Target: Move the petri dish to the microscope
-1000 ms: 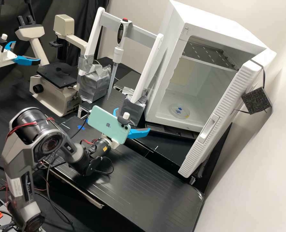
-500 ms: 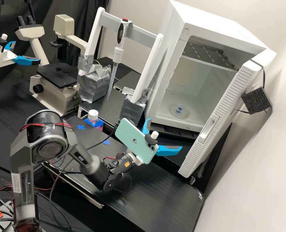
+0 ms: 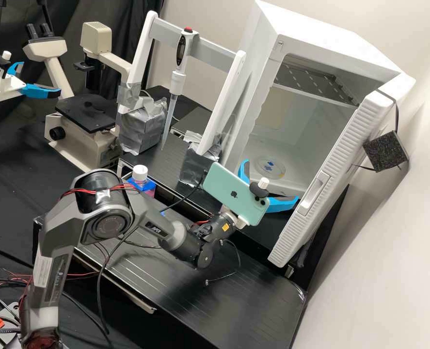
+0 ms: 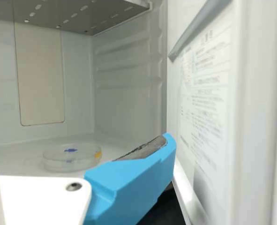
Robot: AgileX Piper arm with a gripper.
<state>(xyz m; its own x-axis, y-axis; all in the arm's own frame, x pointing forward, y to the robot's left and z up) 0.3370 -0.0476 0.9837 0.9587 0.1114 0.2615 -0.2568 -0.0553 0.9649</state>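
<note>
1. Two fingers of my pincer (image 3: pixel 270 181) stood spread wide before the white cabinet (image 3: pixel 316 41).
2. The petri dish (image 3: pixel 270 167) lay on its floor, inside the front edge.

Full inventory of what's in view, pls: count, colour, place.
Petri dish: one, clear with blue marks, on the cabinet floor
Cabinet: one, white, right of high view
Door: one, white, swung open
Shelf: one, grey, high inside the cabinet
Foam block: one, black, by the door
Microscope: one, cream and black, far left
Pipette: one, white and black, hanging on the rack
Rack: one, white and grey, beside the cabinet
Taped blocks: two, silver, at the rack's feet
Bottle: one, white-capped, behind the arm
Second arm's tool: one, white and blue, upper left
Phone: one, mint, mounted on the arm
Arm: one, dark grey, foreground
Tool: one, white and blue, open, at the cabinet opening
</note>
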